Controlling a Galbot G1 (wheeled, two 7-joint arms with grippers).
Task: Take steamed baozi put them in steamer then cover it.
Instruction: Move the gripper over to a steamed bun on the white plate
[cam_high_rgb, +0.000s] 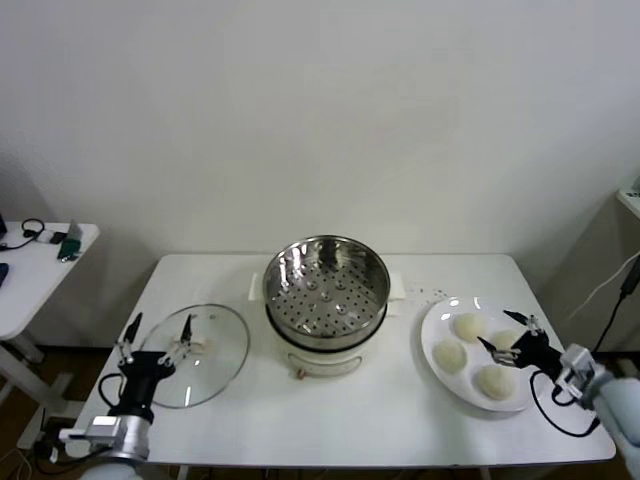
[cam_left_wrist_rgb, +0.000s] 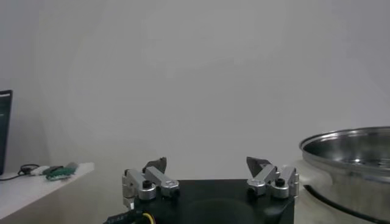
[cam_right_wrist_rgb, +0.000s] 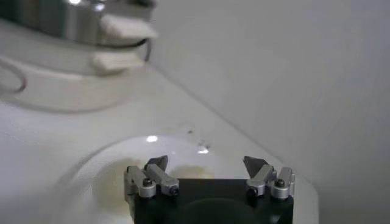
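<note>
The steamer (cam_high_rgb: 326, 290), a shiny steel pot with a perforated tray on a white base, stands uncovered at the table's middle; its rim also shows in the left wrist view (cam_left_wrist_rgb: 350, 149). Several cream-white baozi lie on a white plate (cam_high_rgb: 432, 325) at the right, among them one (cam_high_rgb: 468, 325) at the back and one (cam_high_rgb: 494, 381) at the front. My right gripper (cam_high_rgb: 496, 330) hovers open over the plate with a baozi (cam_right_wrist_rgb: 186, 171) just beyond its fingers. The cover (cam_high_rgb: 215, 365), a glass lid, lies flat at the left. My left gripper (cam_high_rgb: 160, 325) stands open above the cover's left edge, holding nothing.
A small white side table (cam_high_rgb: 40, 260) with cables stands left of the main table. A few dark specks (cam_high_rgb: 435, 293) lie behind the plate. The plate sits close to the table's right edge. A plain white wall rises behind.
</note>
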